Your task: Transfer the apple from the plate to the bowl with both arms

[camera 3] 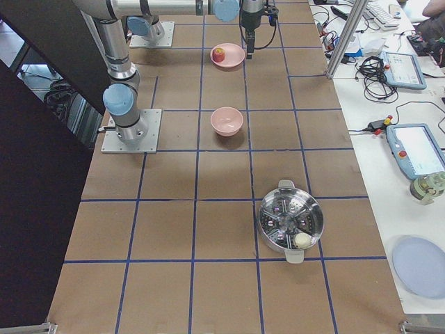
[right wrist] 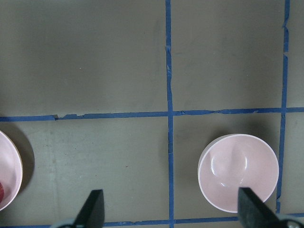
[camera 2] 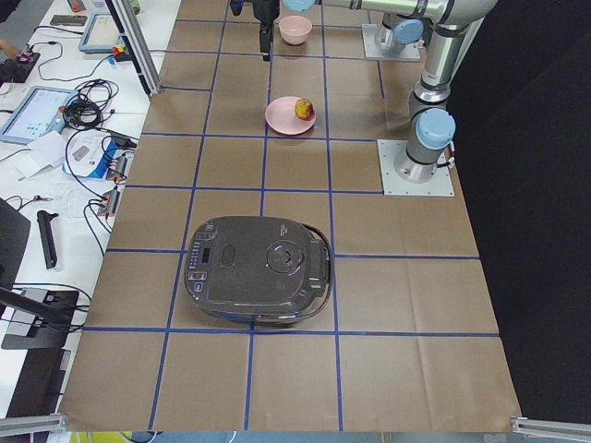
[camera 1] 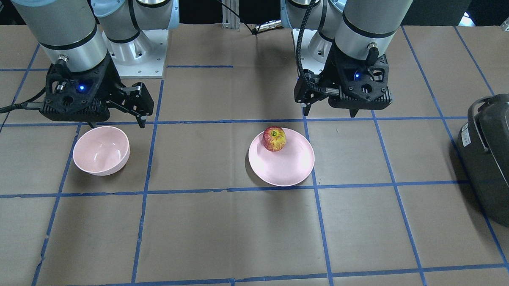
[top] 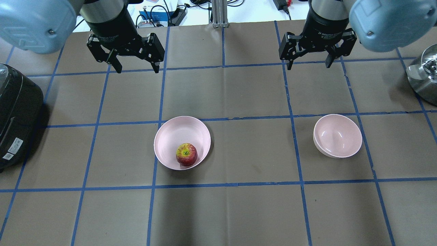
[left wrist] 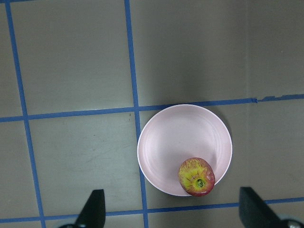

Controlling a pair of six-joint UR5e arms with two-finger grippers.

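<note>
The apple [top: 186, 154] lies on the plate [top: 177, 131], near the rim on the robot's side; both also show in the left wrist view, apple [left wrist: 196, 176] and plate [left wrist: 175, 137]. The bowl [top: 337, 135] stands empty on the table's right half and shows in the right wrist view [right wrist: 237, 172]. My left gripper [top: 138, 71] hangs open and empty above the table, beyond the plate. My right gripper [top: 309, 66] hangs open and empty, beyond the bowl. In the front-facing view the apple [camera 1: 274, 138] sits below the left gripper [camera 1: 330, 113], and the bowl [camera 1: 101, 150] below the right gripper [camera 1: 116, 125].
A black rice cooker [top: 15, 112] stands at the table's left end. A steel steamer pot [top: 423, 75] stands at the right end. Blue tape lines grid the brown table cover [top: 239, 205]. Benches with cables and tablets line the far side.
</note>
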